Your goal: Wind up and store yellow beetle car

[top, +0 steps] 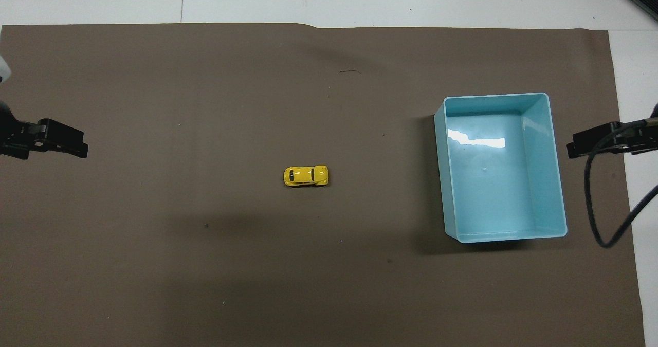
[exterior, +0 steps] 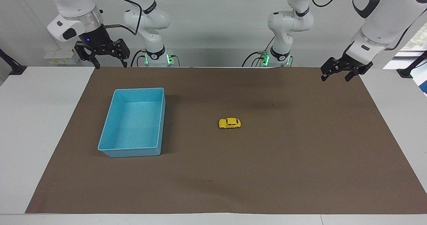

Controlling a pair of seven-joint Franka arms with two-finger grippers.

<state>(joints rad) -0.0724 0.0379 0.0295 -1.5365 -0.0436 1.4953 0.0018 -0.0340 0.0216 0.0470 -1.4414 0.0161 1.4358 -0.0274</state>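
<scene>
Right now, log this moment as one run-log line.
yellow beetle car: on brown mat, untouched | blue bin: empty, toward right arm's end | left gripper: open, waiting | right gripper: open, waiting

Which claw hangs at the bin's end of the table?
The right claw, raised near the blue bin. The left claw hangs at the other end; the yellow car sits between.

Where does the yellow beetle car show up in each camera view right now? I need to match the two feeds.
Facing view: the yellow beetle car sits on the brown mat, just past the picture's middle toward the left arm's end.
Overhead view: the car lies near the picture's middle.
Shared landmark: the blue bin, beside the car, toward the right arm's end.
</scene>
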